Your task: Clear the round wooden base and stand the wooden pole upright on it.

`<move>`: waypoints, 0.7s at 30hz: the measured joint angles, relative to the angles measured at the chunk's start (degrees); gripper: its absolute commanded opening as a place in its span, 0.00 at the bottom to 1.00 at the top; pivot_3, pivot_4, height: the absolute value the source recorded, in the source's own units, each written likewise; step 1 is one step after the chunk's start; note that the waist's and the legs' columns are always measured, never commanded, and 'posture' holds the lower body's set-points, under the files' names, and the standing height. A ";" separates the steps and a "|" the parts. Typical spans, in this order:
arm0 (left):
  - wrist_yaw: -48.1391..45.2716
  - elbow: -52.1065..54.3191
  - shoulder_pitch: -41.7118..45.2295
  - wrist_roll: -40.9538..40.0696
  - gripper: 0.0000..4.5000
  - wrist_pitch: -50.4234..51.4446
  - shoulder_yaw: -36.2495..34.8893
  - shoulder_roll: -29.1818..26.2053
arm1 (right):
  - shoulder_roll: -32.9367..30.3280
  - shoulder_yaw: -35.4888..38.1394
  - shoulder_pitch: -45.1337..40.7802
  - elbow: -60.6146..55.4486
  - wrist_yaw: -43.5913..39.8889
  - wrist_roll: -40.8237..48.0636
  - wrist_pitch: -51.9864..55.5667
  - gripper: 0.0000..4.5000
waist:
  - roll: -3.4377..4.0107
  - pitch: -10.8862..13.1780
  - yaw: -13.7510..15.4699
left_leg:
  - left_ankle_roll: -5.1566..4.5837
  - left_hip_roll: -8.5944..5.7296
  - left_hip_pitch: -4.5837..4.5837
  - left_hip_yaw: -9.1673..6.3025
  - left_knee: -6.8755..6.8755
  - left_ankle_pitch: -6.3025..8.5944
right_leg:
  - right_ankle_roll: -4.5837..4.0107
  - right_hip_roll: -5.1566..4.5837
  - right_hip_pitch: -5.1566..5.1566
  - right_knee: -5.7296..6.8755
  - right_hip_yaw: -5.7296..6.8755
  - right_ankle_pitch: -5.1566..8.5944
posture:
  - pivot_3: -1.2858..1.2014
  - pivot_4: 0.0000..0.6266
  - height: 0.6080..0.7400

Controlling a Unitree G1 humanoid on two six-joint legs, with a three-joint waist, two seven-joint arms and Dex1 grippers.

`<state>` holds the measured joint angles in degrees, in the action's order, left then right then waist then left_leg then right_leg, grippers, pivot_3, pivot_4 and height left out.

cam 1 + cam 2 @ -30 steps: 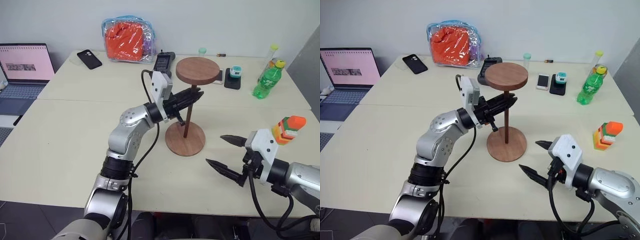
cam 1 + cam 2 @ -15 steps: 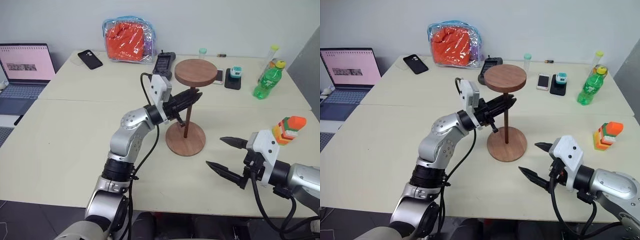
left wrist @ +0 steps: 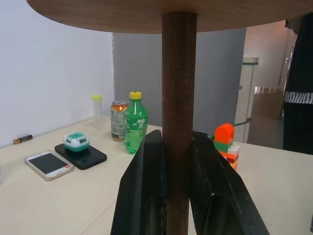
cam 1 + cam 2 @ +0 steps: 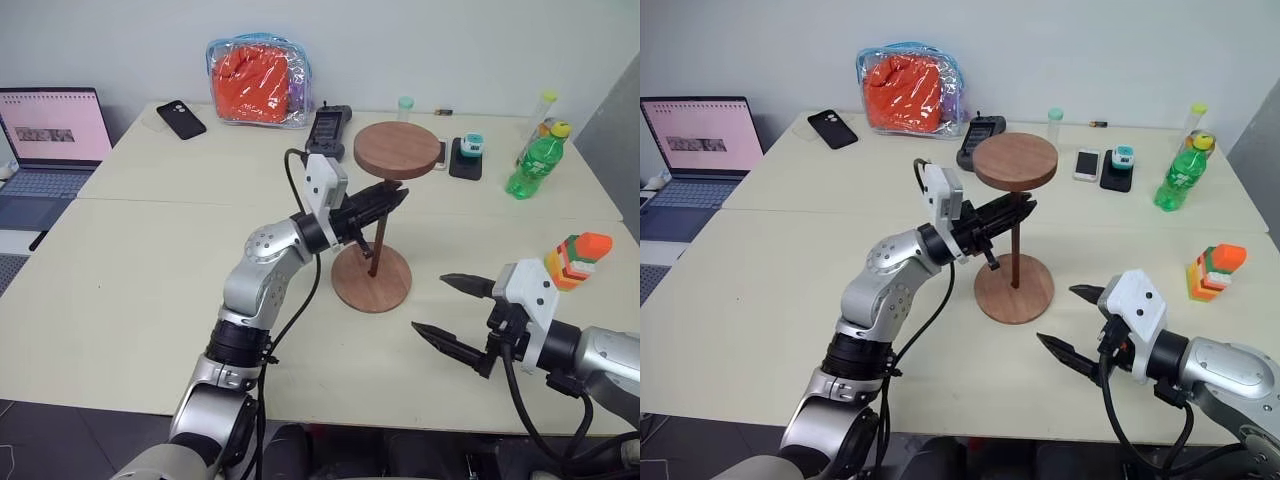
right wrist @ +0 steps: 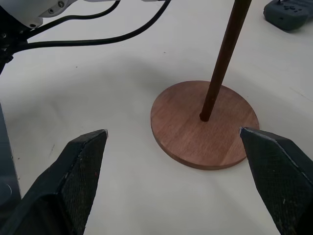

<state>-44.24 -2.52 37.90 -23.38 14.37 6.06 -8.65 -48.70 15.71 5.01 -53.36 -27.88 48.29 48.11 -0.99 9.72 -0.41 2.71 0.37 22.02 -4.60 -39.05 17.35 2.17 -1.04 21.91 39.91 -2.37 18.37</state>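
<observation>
The round wooden base (image 4: 371, 281) lies flat on the table, right of centre. The wooden pole (image 4: 376, 248) stands on it, foot at the centre hole, its smaller disc (image 4: 397, 150) on top. The pole leans slightly. My left gripper (image 4: 386, 203) is shut on the pole just under that disc; in the left wrist view its black fingers (image 3: 146, 186) clamp the rod (image 3: 178, 73) from both sides. My right gripper (image 4: 430, 302) hovers open near the table's front right, apart from the base (image 5: 205, 125), with nothing between its fingers.
A stack of colourful blocks (image 4: 576, 258) sits at the right edge. At the back stand a green bottle (image 4: 534, 160), phones (image 4: 179, 118), a black controller (image 4: 328, 126) and an orange bag (image 4: 258, 80). A laptop (image 4: 50, 140) is at far left.
</observation>
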 measured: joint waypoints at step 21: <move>1.07 0.61 -2.31 2.19 0.06 -2.29 2.18 -1.26 | 0.12 -1.20 -1.23 0.00 2.87 1.69 0.87 1.00 | 0.00 -0.01 -0.03 | -0.01 0.03 -0.47 -0.05 0.09 0.01 | 0.00 0.02 -0.52 -0.15 0.02 0.00 | 0.52 0.24 1.00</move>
<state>-43.17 -1.91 35.60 -21.19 12.08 8.23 -9.92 -48.58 14.51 3.79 -53.36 -25.01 49.98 48.98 -0.99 9.70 -0.44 2.69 0.40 21.55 -4.64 -38.96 17.36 2.17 -1.02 21.40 39.75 -2.35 18.38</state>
